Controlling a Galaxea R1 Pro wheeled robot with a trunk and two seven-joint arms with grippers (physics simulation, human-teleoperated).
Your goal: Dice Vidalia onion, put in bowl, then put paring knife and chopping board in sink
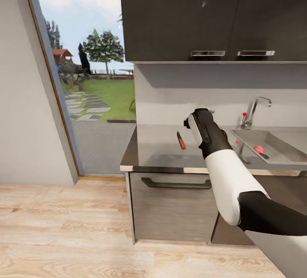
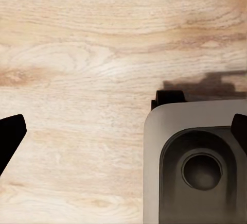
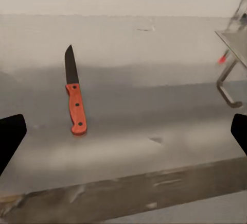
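Paring knife [image 3: 75, 98] lies flat on the counter [image 1: 157, 152], no readable markings on its red handle. Right end effector [image 3: 123, 131] hovers near it, fingers spread wide. Vidalia onion [image 1: 258, 148] sits in the sink [image 1: 281, 143].

The paring knife [image 1: 181, 140] has an orange-red handle and a near-black blade, lying on the glossy grey counter [image 1: 157, 150] with its thin pale front edge. At three o'clock from it the steel-grey sink [image 1: 277, 146] holds the pinkish-red Vidalia onion [image 1: 258, 149]; the chrome tap [image 1: 254, 111] carries a red knob. Cabinets [image 1: 179, 13] are glossy charcoal. The floor [image 1: 64, 227] is pale blond wood with wavy brown grain.
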